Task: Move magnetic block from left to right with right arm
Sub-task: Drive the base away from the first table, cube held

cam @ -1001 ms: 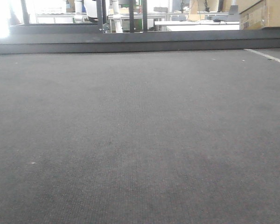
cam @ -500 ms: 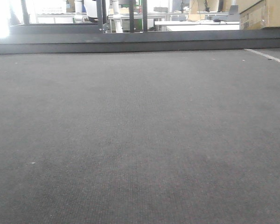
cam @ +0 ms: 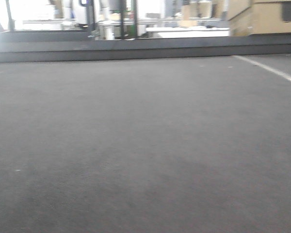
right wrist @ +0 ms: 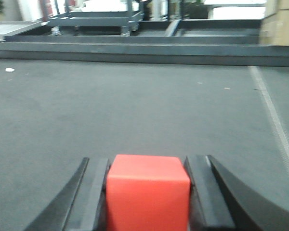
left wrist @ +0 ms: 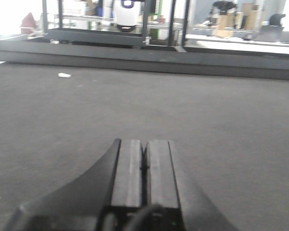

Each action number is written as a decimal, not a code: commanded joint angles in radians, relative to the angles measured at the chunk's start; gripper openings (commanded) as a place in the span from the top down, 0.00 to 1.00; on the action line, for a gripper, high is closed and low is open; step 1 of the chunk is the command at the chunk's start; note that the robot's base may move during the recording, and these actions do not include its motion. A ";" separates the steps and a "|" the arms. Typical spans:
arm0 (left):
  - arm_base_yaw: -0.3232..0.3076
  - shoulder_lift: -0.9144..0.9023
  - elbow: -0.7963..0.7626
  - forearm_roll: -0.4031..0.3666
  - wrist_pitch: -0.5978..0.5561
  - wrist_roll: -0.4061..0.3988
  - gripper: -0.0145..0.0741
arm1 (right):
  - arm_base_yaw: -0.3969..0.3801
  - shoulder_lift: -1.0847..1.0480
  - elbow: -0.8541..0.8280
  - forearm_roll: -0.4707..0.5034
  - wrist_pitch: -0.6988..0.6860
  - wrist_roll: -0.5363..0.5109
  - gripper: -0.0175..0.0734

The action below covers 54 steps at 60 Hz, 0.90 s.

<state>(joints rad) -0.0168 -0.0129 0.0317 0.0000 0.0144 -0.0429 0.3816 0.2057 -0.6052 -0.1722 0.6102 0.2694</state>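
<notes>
Right wrist view: the right hand (right wrist: pixel 147 164) is closed on the magnetic block (right wrist: pixel 148 192). The two dark fingers (right wrist: pixel 92 192) press against its left and right faces, spread only as wide as the cube itself. The block is plain red, with its top face and near face visible, and it sits square between the fingers at the bottom centre of the view. Whether its underside touches the bench (right wrist: pixel 135 106) cannot be told from here. The bench surface is dark grey and finely textured. A white line (right wrist: pixel 274 120) runs along it on the right, away from the hand, and a small white scrap (right wrist: pixel 9 70) lies far off on the left, near a raised dark ledge (right wrist: pixel 135 48) at the far edge. Left wrist view: the left hand (left wrist: pixel 144 144) is fully closed, its finger pads meeting along a thin seam with nothing between them, well above bare bench. The white scrap also shows here, far left, near the ledge. Front view: soft focus, grey bench surface filling most of the view, the white line at upper right, the ledge across the back, and a cardboard box (cam: pixel 262 17) behind it.
</notes>
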 commanded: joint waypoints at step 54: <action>0.001 -0.014 0.009 0.000 -0.092 -0.004 0.97 | -0.006 0.012 -0.024 -0.023 -0.085 -0.008 0.57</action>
<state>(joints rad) -0.0168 -0.0129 0.0317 0.0000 0.0125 -0.0429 0.3816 0.2033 -0.6052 -0.1738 0.6120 0.2677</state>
